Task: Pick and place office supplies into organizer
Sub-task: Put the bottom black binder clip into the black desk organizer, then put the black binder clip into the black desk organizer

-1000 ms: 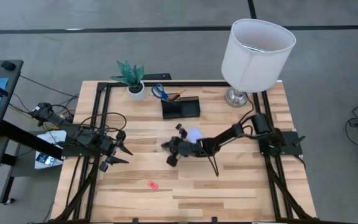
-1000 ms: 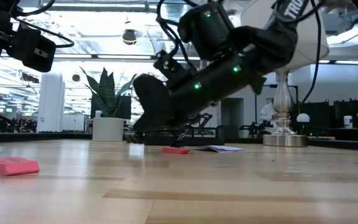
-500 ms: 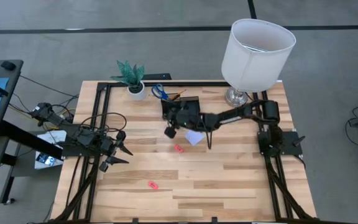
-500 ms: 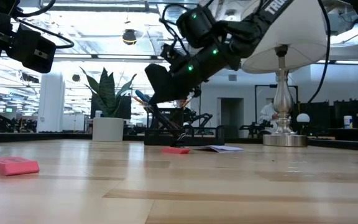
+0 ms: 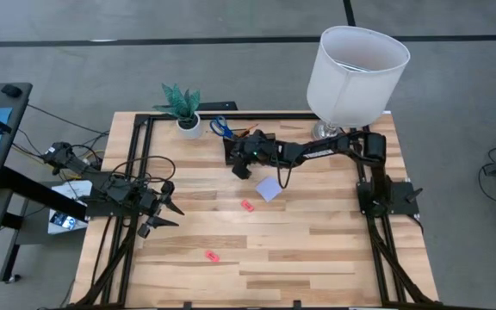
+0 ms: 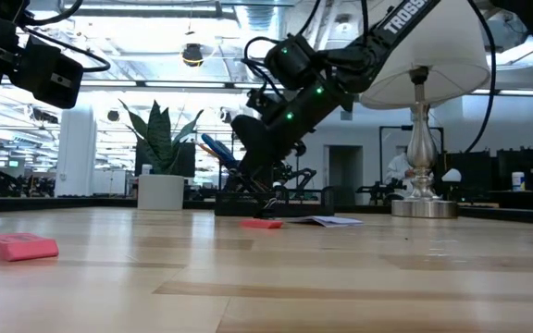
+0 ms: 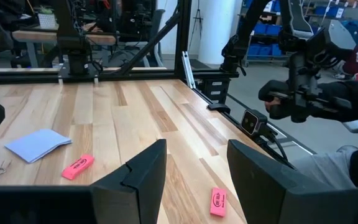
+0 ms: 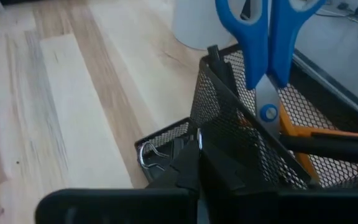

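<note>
Pale wood planks fill the high view, and the right gripper (image 5: 242,160) is reaching across to the black organizer (image 5: 250,149) near the far edge, beside the plant pot (image 5: 189,126). That reach likely means a delivery into the lower tray. The lavender note pad (image 5: 269,189) lies just short of the organizer, one pink eraser (image 5: 247,205) near it, a second eraser (image 5: 211,255) well apart toward the near edge. The left gripper (image 5: 164,213) waits at the left side, fingers spread, holding nothing.

Down at the low view, the right arm slopes down over the organizer (image 6: 266,198), the blue scissors (image 6: 216,148) poking up out of it. The near eraser (image 6: 19,246) sits big in front.

Left wrist view: the fingers stand wide apart over bare wood, with the note pad (image 7: 36,143) and both erasers (image 7: 78,167) ahead.

Right wrist view, right in close: fingers pressed shut at the mesh wall, and a wire clip (image 8: 149,155) shows at the tray just by the tips; whether it is pinched or already lying there, I can't tell. The scissors (image 8: 263,43) stand upright in the cup with the orange pencil (image 8: 319,135) and black pen (image 8: 328,146) leaning beside them.
</note>
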`<state>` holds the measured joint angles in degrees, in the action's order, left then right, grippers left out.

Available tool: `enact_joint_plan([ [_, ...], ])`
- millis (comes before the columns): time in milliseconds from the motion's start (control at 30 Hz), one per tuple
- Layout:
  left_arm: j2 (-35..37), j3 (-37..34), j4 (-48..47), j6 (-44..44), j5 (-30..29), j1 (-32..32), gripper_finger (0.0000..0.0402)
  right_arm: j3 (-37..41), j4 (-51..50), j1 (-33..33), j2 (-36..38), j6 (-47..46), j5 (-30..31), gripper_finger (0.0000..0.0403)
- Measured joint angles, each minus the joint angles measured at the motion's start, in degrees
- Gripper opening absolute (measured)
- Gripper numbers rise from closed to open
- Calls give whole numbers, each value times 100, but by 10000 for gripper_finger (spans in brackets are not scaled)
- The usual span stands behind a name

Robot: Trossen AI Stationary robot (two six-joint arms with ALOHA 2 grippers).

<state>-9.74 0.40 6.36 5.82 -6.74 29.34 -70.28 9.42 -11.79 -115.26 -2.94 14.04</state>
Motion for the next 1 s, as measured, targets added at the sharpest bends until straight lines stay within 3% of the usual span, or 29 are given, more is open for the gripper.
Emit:
enact_joint_plan([
  [333,0,0,-1,0,-7,0,163,0,-43,2,-2,-8,46,56],
  [567,0,0,-1,42,-13,0,163,0,-208,83,-2,-98,60,67],
  [833,0,0,-1,83,-13,0,163,-364,-2275,399,70,463,-216,68],
  [1000,0,0,-1,79,-13,0,163,-787,-3000,723,72,998,-201,68],
])
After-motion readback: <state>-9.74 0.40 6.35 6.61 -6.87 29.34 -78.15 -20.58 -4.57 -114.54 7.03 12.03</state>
